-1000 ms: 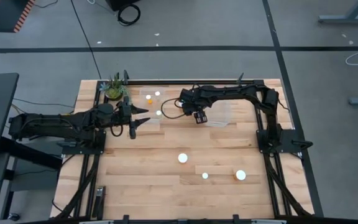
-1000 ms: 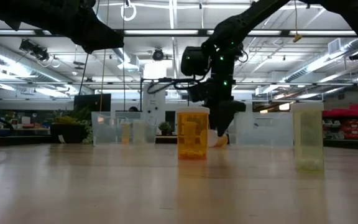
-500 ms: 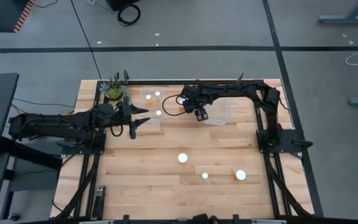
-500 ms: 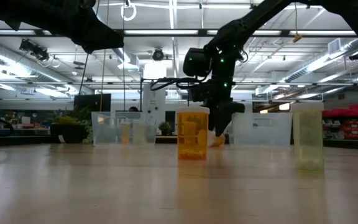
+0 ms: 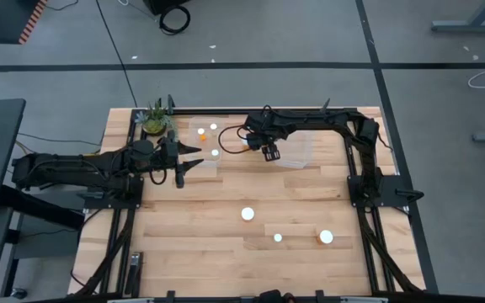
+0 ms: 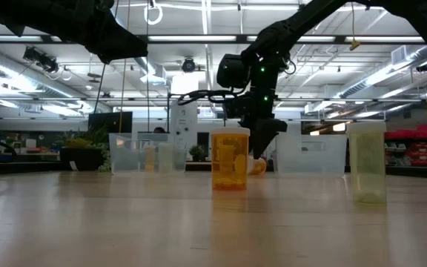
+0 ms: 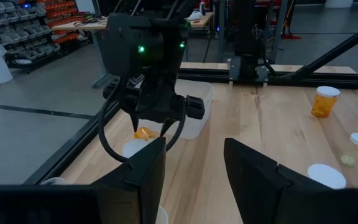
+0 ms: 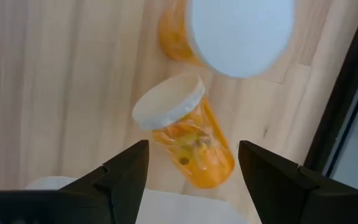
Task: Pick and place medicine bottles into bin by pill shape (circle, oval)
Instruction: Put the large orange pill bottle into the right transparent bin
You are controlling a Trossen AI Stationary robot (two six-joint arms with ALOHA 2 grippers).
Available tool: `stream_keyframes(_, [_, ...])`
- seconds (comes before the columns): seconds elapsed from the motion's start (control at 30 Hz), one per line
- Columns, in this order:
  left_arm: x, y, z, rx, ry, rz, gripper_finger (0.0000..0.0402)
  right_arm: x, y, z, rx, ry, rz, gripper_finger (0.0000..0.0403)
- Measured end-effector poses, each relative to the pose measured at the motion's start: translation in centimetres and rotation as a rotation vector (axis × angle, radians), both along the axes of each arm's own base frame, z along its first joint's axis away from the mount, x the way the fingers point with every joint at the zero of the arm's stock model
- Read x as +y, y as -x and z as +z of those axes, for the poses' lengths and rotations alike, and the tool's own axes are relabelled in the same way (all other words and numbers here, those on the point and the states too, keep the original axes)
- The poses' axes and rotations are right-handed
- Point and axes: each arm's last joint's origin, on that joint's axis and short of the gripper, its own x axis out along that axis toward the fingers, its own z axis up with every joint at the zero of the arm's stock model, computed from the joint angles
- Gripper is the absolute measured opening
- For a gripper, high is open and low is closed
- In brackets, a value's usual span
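Note:
An amber medicine bottle (image 8: 191,146) with a white cap lies on its side on the wood, beside the clear bin (image 5: 295,151). It also shows in the high view (image 5: 246,146) and the low view (image 6: 257,167). My right gripper (image 8: 194,180) hangs open above it, pointing down, one finger on each side and clear of it. An upright bottle (image 8: 238,28) stands just past it. My left gripper (image 7: 197,174) is open and empty at the table's left (image 5: 188,162). More upright bottles stand near the front (image 5: 247,214), (image 5: 278,238), (image 5: 326,237).
A second clear bin (image 6: 136,152) stands at the far left with bottles (image 5: 200,132) in it. A green potted plant (image 5: 156,118) sits at the far left corner. In the low view an amber bottle (image 6: 230,159) and a pale one (image 6: 367,163) stand close to the camera.
My right gripper has moved a little toward the table's left and far edge, ending over the lying bottle, and has stayed open. The lying bottle has shifted a little; the others have not moved.

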Motion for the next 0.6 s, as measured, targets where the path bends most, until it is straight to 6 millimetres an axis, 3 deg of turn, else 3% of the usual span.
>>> stream_keyframes(0.2, [0.0,0.0,0.0,0.000,0.000,0.000,0.0172,0.8,-1.0,1.3,-0.034,0.027,0.010,0.0256])
stream_keyframes(0.6, [0.0,0.0,0.2,-0.020,-0.002,0.000,0.0172,0.9,-0.8,1.2,-0.024,0.013,-0.019,0.0256])
